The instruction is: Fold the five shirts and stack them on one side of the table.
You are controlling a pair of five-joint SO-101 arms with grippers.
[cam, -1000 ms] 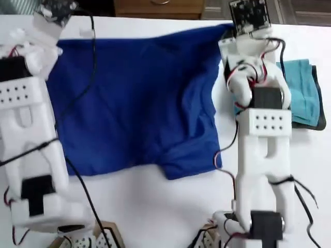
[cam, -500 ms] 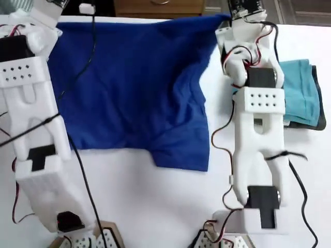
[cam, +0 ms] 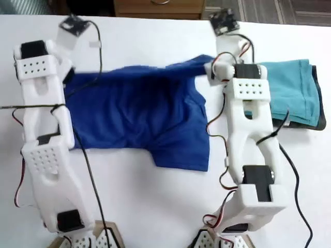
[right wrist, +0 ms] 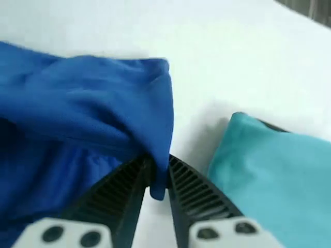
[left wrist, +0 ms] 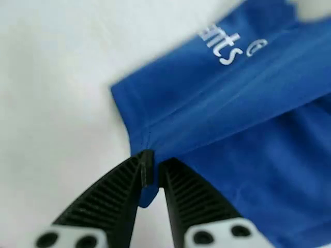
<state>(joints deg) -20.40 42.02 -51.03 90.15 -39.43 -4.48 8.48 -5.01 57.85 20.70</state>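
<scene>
Left gripper [left wrist: 150, 166] is clamped on one corner of the blue shirt [cam: 139, 119], hem pinched between the fingers. Right gripper [right wrist: 158, 170] is clamped on the opposite far corner of the same shirt. The shirt lies mid-way across the table [cam: 155, 206] between the two arms, its far edge bunched up and one sleeve sticking out on the near side. The folded teal shirt [cam: 295, 88] sits at the right edge on a dark garment [cam: 318, 121] — just beside the right arm.

High view looks down; wrist views (close up) share its blue shirt [cam: 139, 119]
</scene>
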